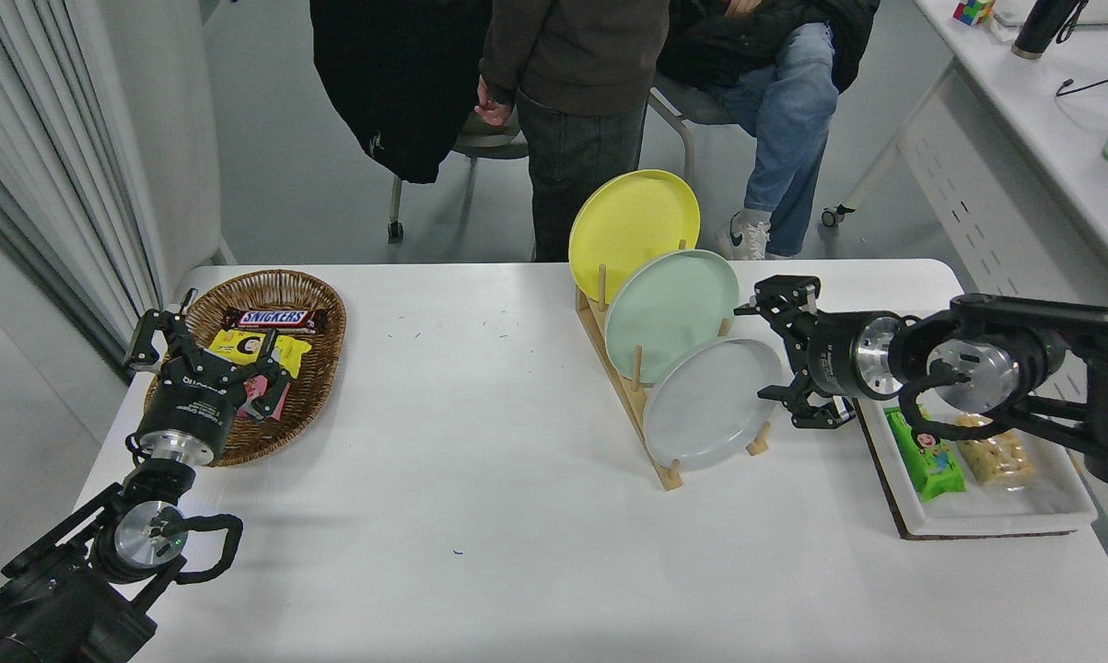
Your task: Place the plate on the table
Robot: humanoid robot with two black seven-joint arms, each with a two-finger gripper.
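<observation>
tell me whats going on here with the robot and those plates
The right gripper is open, right at the rim of the pale grey plate, which stands at the front of a wooden rack on the white table, with a mint-green plate and a yellow plate behind it. Nothing is lifted yet. The left gripper sits parked over a wicker basket. Two people are at the far side.
</observation>
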